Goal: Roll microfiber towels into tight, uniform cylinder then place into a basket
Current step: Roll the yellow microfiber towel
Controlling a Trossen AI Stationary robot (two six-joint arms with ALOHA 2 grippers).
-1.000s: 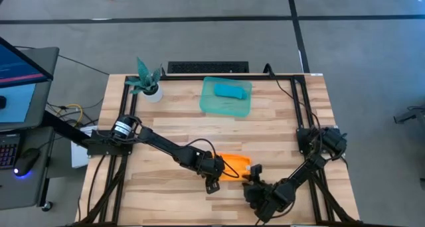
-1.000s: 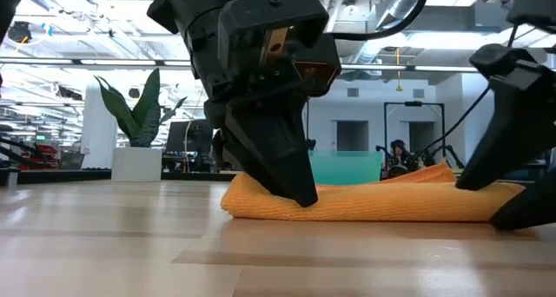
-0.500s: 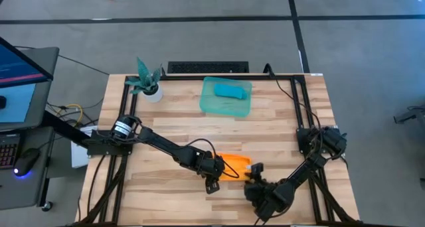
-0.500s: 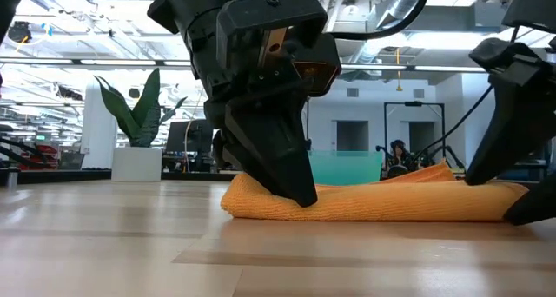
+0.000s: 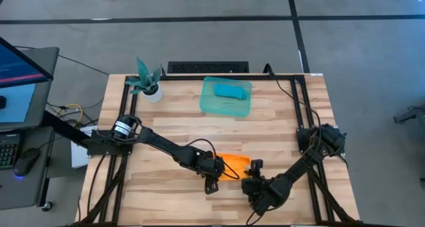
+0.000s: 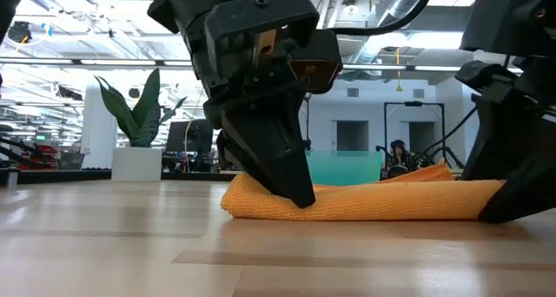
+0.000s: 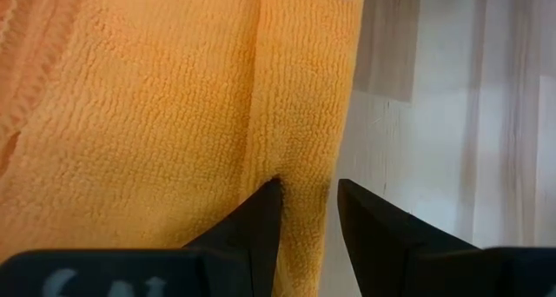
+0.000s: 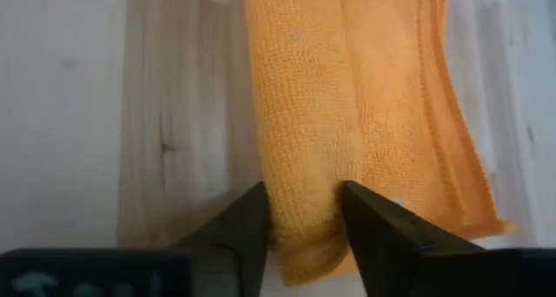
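- Left tool (image 5: 214,180): at the near middle of the pale wooden slatted surface (image 5: 279,121), set down on one end of the bright orange microfiber towel (image 5: 234,166). The left wrist view shows its two dark fingers (image 7: 252,223) standing narrowly apart with the towel's rolled edge pinched between them.
- Right tool (image 5: 253,173): at the opposite end of the same orange towel, near the front edge of the surface. The right wrist view shows its fingers (image 8: 248,227) straddling the thick rolled edge, one on each side and touching the cloth.
- Orange towel: lies flat on the surface between the two tools, partly rolled. In the low view the roll reads as a long low bolster (image 6: 382,201) with a looser flap rising behind it.
- Shallow rectangular translucent teal-green plastic basket (image 5: 226,106): at the far middle of the surface, well apart from both tools.
- Turquoise-blue microfiber towel (image 5: 231,90): rolled and lying inside the basket, toward its far side.
- Small white pot with a teal plant (image 5: 147,81): upright at the far left corner of the surface.
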